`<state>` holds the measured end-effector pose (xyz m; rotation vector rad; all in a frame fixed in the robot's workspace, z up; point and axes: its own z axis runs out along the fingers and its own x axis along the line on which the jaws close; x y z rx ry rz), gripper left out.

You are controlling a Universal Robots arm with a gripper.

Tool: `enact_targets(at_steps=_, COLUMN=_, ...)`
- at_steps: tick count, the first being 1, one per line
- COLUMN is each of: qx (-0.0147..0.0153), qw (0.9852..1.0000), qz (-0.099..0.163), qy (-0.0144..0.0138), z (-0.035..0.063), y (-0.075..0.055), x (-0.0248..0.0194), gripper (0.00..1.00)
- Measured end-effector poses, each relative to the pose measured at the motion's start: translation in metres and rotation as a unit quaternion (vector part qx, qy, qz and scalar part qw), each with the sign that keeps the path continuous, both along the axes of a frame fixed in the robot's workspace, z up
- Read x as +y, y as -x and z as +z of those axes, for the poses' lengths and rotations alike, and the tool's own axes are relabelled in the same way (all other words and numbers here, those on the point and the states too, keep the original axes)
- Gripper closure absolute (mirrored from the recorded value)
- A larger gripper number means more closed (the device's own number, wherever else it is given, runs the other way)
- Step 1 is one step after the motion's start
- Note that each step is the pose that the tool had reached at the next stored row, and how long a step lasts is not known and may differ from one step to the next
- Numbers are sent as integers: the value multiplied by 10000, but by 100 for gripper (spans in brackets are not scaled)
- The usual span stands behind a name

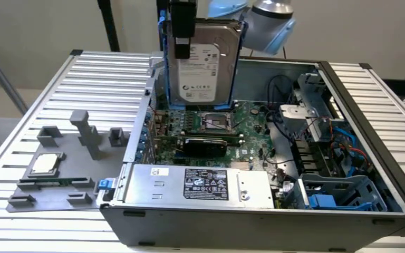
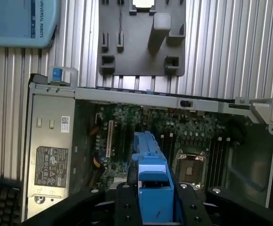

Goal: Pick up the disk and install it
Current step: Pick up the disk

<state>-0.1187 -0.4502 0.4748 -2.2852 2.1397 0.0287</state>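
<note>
In the exterior view the disk (image 1: 206, 63) stands on its narrow end in the air, a flat silver-grey metal drive whose broad face carries a white printed label. A bright blue plastic frame runs down both of its long edges. The black claw (image 1: 183, 50) is clamped on its upper part, on the exterior view's left, with the pale blue robot arm (image 1: 273, 21) behind. The disk hangs over the far-left part of the open computer case (image 1: 259, 221), its lower edge above the motherboard (image 1: 217, 124) and apart from it. The power supply (image 1: 195, 184) fills the near-left of the case. Cables crowd the right half, and a blue-grey drive cage (image 1: 343, 192) sits open-topped in the near-right corner, well apart from the disk. Outside the case, a grey fixture plate (image 1: 55, 184) lies on the ribbed tabletop (image 1: 111, 68).

In the wrist view the disk's blue frame (image 2: 150, 174) sits pinched between the claw's (image 2: 153, 205) black fingers (image 2: 127, 202). Below it lie the motherboard (image 2: 183, 136) and its processor socket (image 2: 190, 167). The case wall (image 2: 164, 94) separates these from the fixture plate (image 2: 141, 37).
</note>
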Motion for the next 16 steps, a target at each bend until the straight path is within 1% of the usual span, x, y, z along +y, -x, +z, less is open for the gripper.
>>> enact_targets(at_steps=10, qx=0, qw=10000, qz=0, qy=-4, z=10, y=-453, x=-152, gripper=100)
enact_targets(at_steps=16, qx=0, qw=10000, qz=0, qy=-5, z=11, y=-723, x=-264, gripper=100)
